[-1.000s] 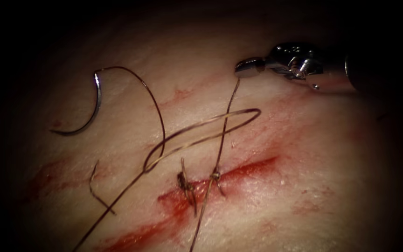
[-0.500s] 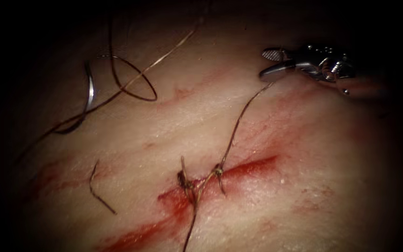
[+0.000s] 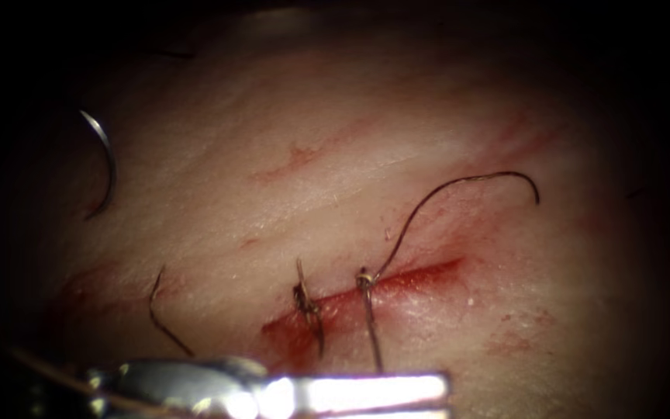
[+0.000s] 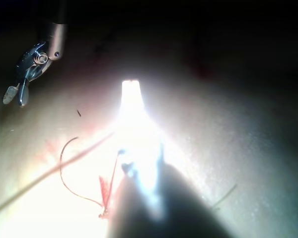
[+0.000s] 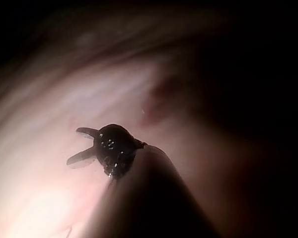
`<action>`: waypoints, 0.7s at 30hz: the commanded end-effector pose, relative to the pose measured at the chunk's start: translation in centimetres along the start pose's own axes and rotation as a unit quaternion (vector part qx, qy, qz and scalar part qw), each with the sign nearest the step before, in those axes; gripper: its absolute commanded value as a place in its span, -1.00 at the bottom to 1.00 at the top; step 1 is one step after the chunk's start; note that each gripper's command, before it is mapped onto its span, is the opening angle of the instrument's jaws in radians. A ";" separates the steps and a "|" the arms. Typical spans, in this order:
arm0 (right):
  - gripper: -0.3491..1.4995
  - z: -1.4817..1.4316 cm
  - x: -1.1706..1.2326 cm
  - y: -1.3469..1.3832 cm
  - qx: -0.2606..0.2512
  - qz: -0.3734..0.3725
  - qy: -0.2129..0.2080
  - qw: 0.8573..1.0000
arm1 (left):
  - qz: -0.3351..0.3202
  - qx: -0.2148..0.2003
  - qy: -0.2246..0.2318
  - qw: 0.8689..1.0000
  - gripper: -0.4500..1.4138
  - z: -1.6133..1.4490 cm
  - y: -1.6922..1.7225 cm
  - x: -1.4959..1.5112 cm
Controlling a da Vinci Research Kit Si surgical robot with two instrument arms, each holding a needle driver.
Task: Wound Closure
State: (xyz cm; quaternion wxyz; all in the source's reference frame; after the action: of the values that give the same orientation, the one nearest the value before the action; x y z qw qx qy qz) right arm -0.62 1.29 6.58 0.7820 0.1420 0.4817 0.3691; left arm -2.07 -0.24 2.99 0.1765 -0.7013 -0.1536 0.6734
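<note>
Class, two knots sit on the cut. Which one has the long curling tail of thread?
The right-hand knot: its thread tail arcs up and rightward over the tissue. The left-hand knot carries short cut ends.

Tissue (image 3: 443, 101) with cut (image 3: 397, 283); needle (image 3: 102, 159) loose on its left side, cut thread end (image 3: 160, 314) nearby.

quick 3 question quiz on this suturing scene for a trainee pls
1. True or false: the needle lies on the tissue, left of the cut, held by neither tool.
2. The right tool has its jaws: A open, holding nothing; B shut on the needle; C shut on thread.
3. Fill in: ___ knotted stitches sit on the cut.

Key: 1 true; 2 A; 3 two.
</note>
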 end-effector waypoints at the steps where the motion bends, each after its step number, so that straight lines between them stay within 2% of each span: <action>1: 0.98 0.02 -0.10 -0.02 0.003 -0.001 -0.001 1.000 | -0.003 -0.001 0.001 1.000 -1.00 0.08 -0.03 -0.06; 3: 0.98 0.02 -0.17 -0.19 0.012 -0.001 0.000 1.000 | -0.003 -0.004 0.005 1.000 -1.00 0.14 -0.11 -0.01; 4: 0.98 0.02 -0.17 -0.19 0.012 -0.001 0.000 1.000 | -0.003 -0.004 0.005 1.000 -1.00 0.14 -0.11 -0.01; 5: 0.98 0.07 -0.22 -0.41 0.015 0.001 0.002 1.000 | -0.004 -0.005 0.007 1.000 -1.00 0.19 -0.17 0.01; 6: 0.98 0.07 -0.22 -0.41 0.015 0.001 0.002 1.000 | -0.004 -0.005 0.007 1.000 -1.00 0.19 -0.17 0.01; 10: 0.98 0.26 -0.20 -0.94 0.020 0.009 0.010 1.000 | -0.005 -0.010 0.010 1.000 -1.00 0.29 -0.24 0.00; 17: 0.96 0.96 0.00 -2.09 0.062 0.000 0.063 0.996 | -0.006 -0.019 0.011 1.000 -1.00 0.27 -0.44 -0.07; 21: 0.91 1.45 -0.10 -2.61 0.076 -0.015 0.077 0.994 | -0.005 -0.019 0.011 1.000 -1.00 0.21 -0.59 -0.16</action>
State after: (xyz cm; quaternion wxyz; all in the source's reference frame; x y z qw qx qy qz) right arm 1.77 -0.39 5.86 0.7364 0.1661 0.5744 0.3165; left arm -2.19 0.29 3.43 0.1689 -0.7104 -0.1666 0.6626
